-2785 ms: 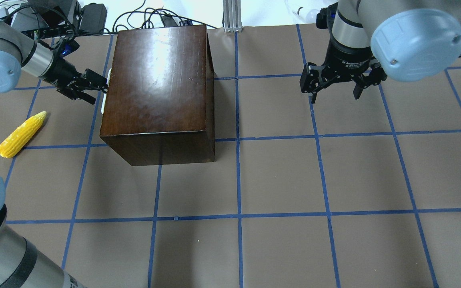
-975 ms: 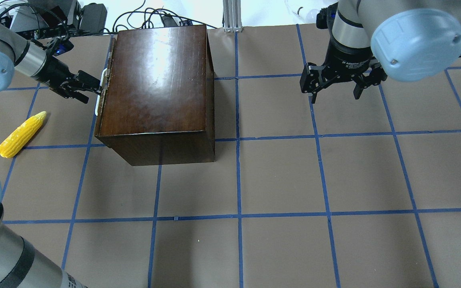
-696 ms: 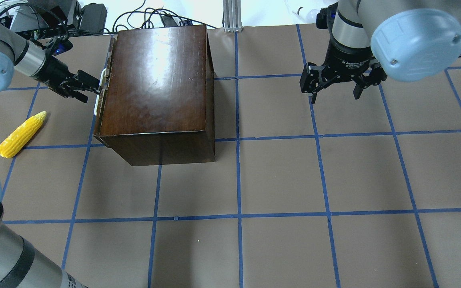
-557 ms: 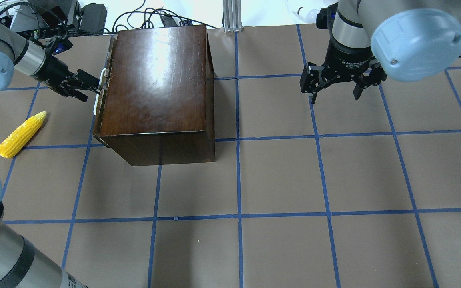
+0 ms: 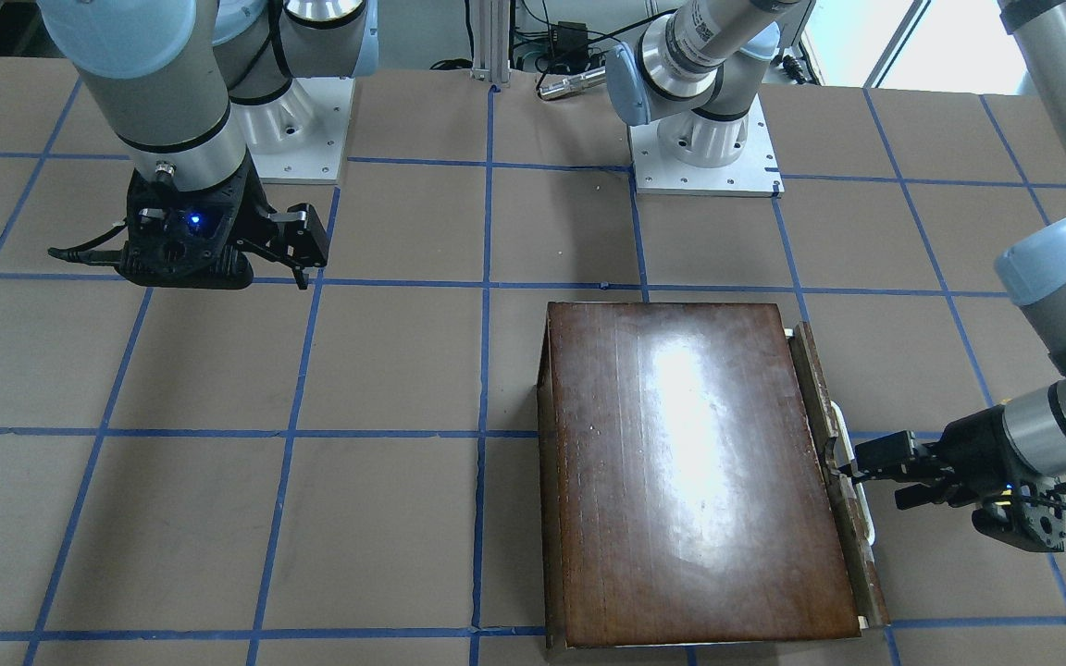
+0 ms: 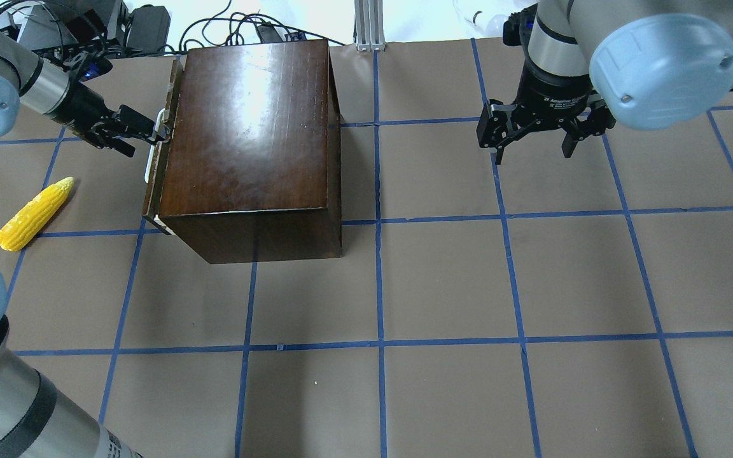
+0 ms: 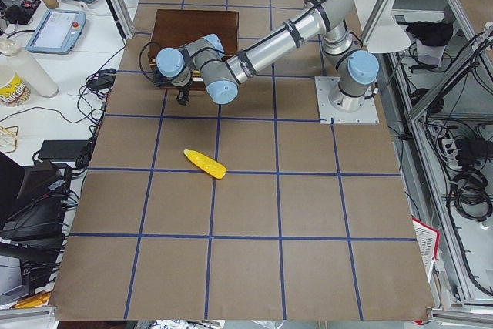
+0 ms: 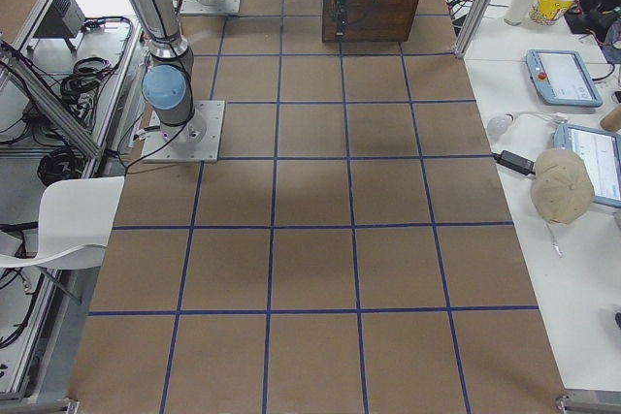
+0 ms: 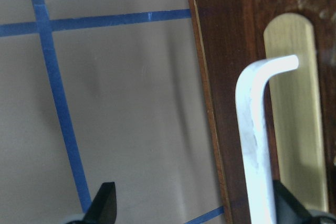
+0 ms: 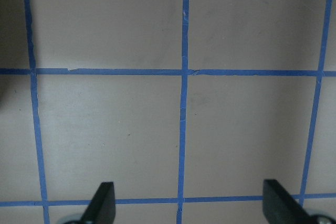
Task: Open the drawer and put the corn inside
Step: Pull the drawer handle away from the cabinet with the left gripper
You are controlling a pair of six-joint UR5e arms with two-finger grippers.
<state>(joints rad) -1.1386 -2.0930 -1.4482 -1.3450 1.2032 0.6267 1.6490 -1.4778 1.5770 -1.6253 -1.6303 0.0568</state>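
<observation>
The dark-brown box (image 6: 252, 127) stands at the table's back left. Its drawer (image 6: 155, 191) is pulled out a small way, showing as a thin front panel with a whitish handle (image 6: 158, 130). My left gripper (image 6: 140, 135) is open, with the handle (image 9: 257, 129) between its fingers, close beside one finger (image 9: 289, 205). The yellow corn (image 6: 34, 213) lies on the table left of the box, apart from both grippers. My right gripper (image 6: 535, 149) is open and empty, hovering over bare table far to the right. The drawer's inside is hidden.
Brown table paper with blue tape grid. Cables and electronics (image 6: 150, 25) lie behind the box, beyond the back edge. An aluminium post (image 6: 366, 25) stands at the back centre. The front-facing view shows both arm bases (image 5: 704, 153).
The left gripper has moved left with the handle, and the drawer front has slid a little way out of the box. The corn and the right arm have not moved.
</observation>
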